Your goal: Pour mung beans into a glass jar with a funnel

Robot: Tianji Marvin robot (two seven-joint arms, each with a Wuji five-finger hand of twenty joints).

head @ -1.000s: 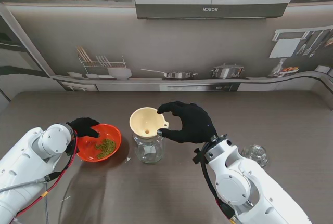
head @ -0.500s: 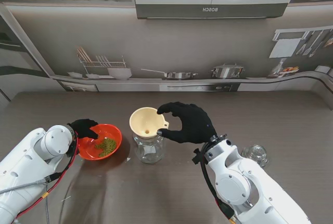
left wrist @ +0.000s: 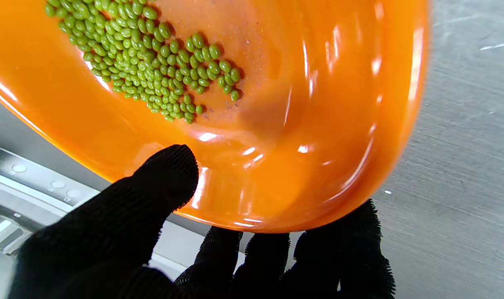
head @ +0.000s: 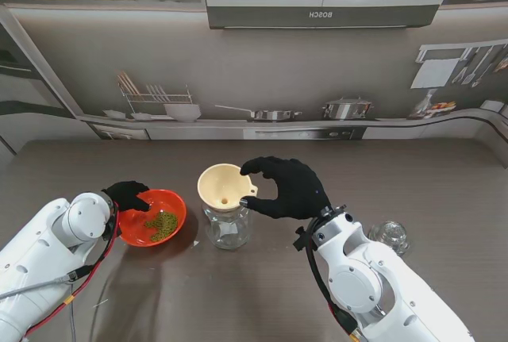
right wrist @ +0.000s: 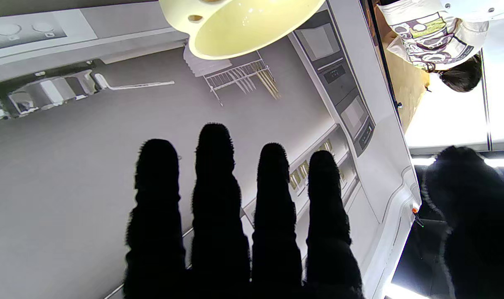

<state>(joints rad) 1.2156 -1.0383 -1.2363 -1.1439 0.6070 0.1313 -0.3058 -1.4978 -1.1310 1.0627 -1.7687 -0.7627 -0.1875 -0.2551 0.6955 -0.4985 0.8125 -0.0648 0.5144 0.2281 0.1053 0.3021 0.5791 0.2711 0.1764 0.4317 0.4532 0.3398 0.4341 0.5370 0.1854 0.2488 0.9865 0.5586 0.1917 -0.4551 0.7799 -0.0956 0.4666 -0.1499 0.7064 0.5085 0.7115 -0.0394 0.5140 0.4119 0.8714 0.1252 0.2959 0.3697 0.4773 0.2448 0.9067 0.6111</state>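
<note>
An orange bowl (head: 171, 202) holding green mung beans (head: 161, 224) is gripped at its left rim by my left hand (head: 127, 195). In the left wrist view the thumb (left wrist: 160, 182) presses inside the bowl (left wrist: 310, 124), the other fingers curl under it, and the beans (left wrist: 152, 62) lie toward the far side. A cream funnel (head: 224, 186) sits in the mouth of a glass jar (head: 227, 229) at the table's middle. My right hand (head: 290, 187) hovers just right of the funnel with fingers spread, holding nothing. The funnel (right wrist: 243, 25) lies beyond its fingertips (right wrist: 214, 141).
A small clear glass piece (head: 390, 236), perhaps the jar's lid, lies on the table to the right of my right forearm. The kitchen backdrop wall rises behind the table's far edge.
The bowl has shifted very slightly in my left hand and its beans have settled a little. The right hand, funnel and jar have stayed put.
</note>
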